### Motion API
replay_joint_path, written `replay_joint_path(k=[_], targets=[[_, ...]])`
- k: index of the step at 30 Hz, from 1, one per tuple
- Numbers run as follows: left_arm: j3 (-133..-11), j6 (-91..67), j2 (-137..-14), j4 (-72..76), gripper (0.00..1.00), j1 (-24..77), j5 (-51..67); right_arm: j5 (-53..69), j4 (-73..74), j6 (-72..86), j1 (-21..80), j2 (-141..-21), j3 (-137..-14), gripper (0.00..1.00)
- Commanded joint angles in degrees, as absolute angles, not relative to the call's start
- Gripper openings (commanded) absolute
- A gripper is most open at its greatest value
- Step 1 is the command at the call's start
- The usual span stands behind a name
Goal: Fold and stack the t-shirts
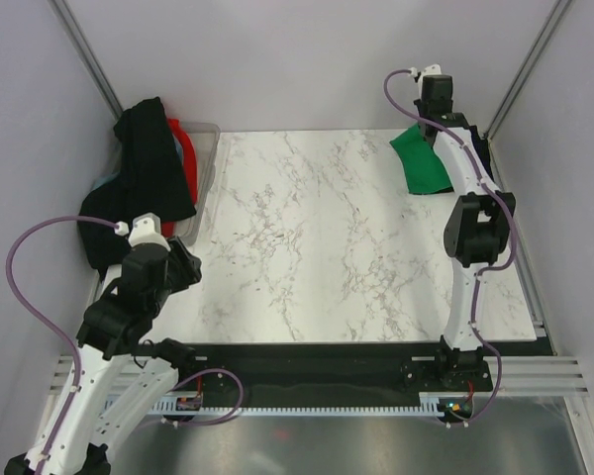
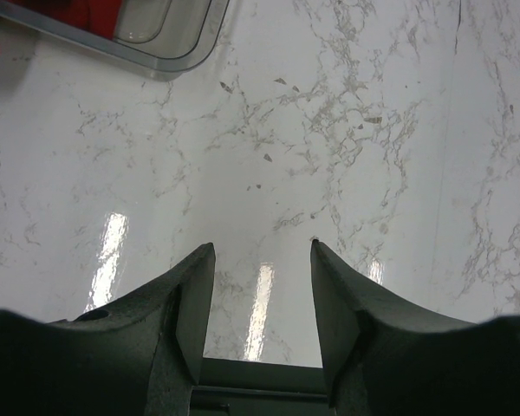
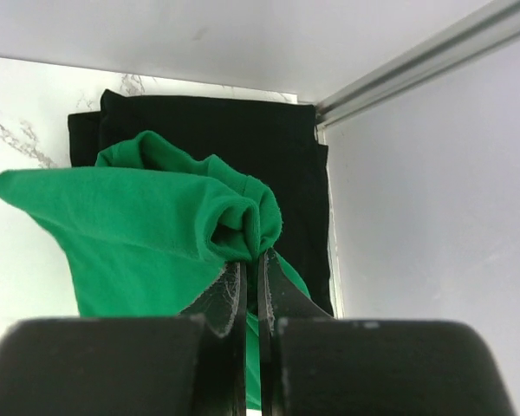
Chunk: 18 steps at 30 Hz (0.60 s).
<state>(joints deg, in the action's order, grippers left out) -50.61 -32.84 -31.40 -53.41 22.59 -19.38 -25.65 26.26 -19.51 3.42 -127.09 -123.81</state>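
The bunched green shirt, pinched by the right hand, lies over a folded black shirt in the far right corner, while other black shirts and a red shirt lie heaped far left.

green t-shirt: in the top view the right arm covers its right part; in the right wrist view the bottom edge cuts off its near part.
black t-shirt: lies under the green one and is mostly covered; its layers cannot be counted.
black heap, far left: how many shirts are in it, cannot tell.
red t-shirt: only a narrow strip shows beside the heap.
plastic tub: mostly hidden under the heap.
right gripper: in the top view its fingertips are hidden behind its own wrist.
left arm: its elbow is cut off by the bottom edge.
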Motion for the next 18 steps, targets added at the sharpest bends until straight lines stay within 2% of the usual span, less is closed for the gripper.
replay_joint_path(k=[1,8,9,10,11,12,13,15,17,18], targets=[[-50.6,-34.1,-32.0,-51.3,0.55,22.1,-19.9,-27.6,19.1,-22.8,3.2,-130.4,-125.8,0.0],[-50.5,-34.3,-32.2,-51.3,0.55,21.9,-20.0,-32.5,2.3,-25.9,0.4,-136.4,-123.1,0.0],[-50.5,-34.3,-32.3,-51.3,0.55,21.7,-20.0,-34.5,0.5,-26.4,0.4,-137.3,-122.8,0.03],[-50.5,-34.3,-32.3,-51.4,0.55,21.7,-20.0,-35.9,-2.0,-25.9,-1.3,-137.7,-122.5,0.1],[-50.5,-34.3,-32.4,-51.3,0.55,21.7,-20.0,-38.0,-5.5,-25.3,-2.3,-138.5,-122.4,0.24],[-50.5,-34.3,-32.3,-51.4,0.55,21.6,-20.1,-40.8,-6.4,-24.6,-2.8,-138.6,-122.3,0.28],[-50.5,-34.3,-32.3,-51.3,0.55,21.6,-20.0,-42.4,-6.9,-23.0,-3.2,-138.6,-122.2,0.45],[-50.5,-34.4,-32.0,-51.4,0.55,21.5,-20.1,-45.4,-8.1,-20.5,-4.8,-137.5,-120.3,0.65],[-50.5,-34.4,-31.7,-51.4,0.55,21.5,-20.1,-46.3,-7.5,-14.4,-6.7,-134.1,-116.0,0.64],[-50.4,-34.4,-31.3,-51.3,0.55,21.5,-20.1,-46.0,-6.9,-11.7,-7.2,-133.1,-114.7,0.67]])
